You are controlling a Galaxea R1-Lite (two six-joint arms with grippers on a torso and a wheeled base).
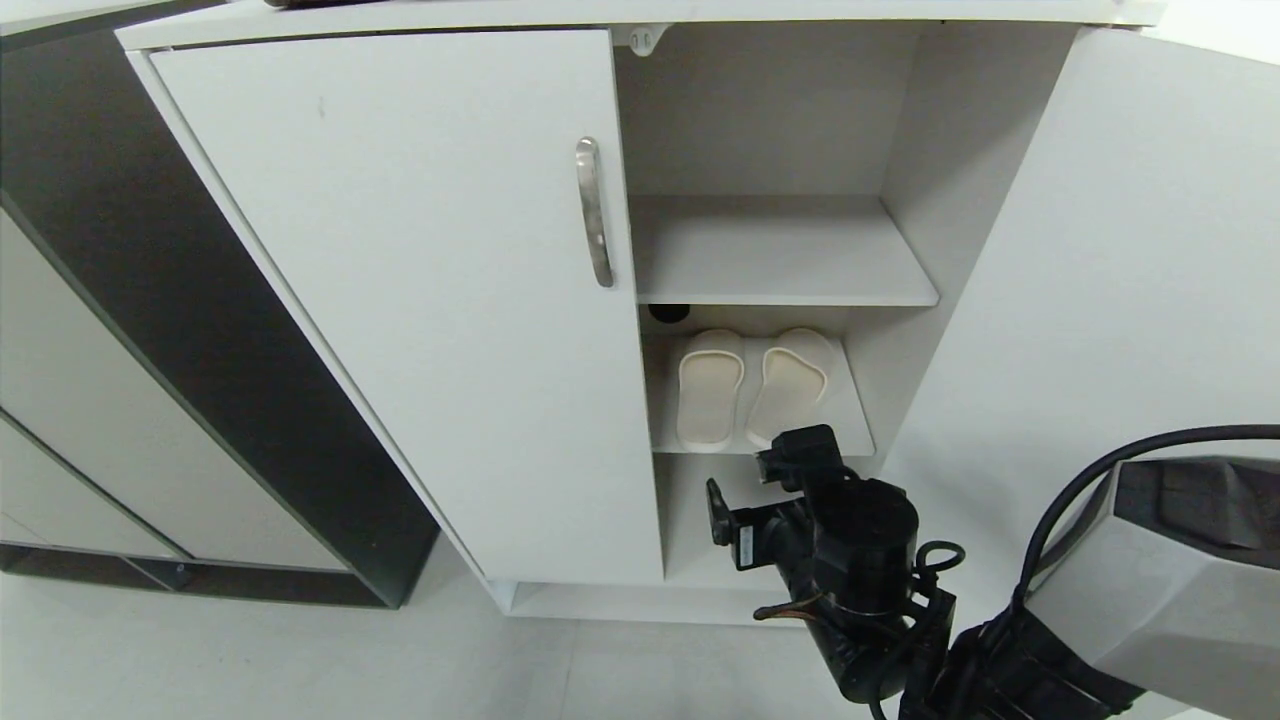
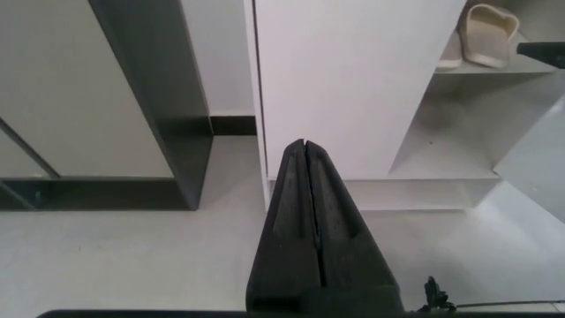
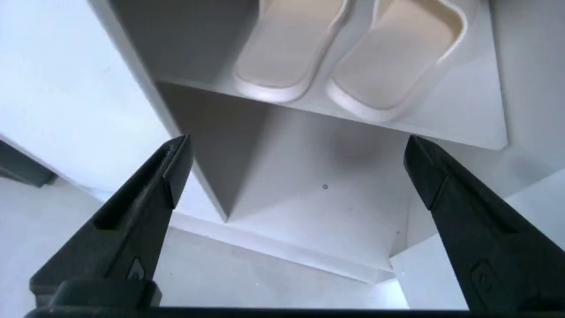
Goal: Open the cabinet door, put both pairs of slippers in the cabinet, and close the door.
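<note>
One pair of slippers lies on the middle shelf of the cabinet. The right gripper, fingers spread and empty, hangs near it; the left gripper has its fingers pressed together. Likely best: back straight out, clear of the open door.

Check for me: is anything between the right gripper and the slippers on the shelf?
Nothing visible. The right door is swung open, and the slippers lie on the middle shelf, with the open right gripper just before and below its edge.
</note>
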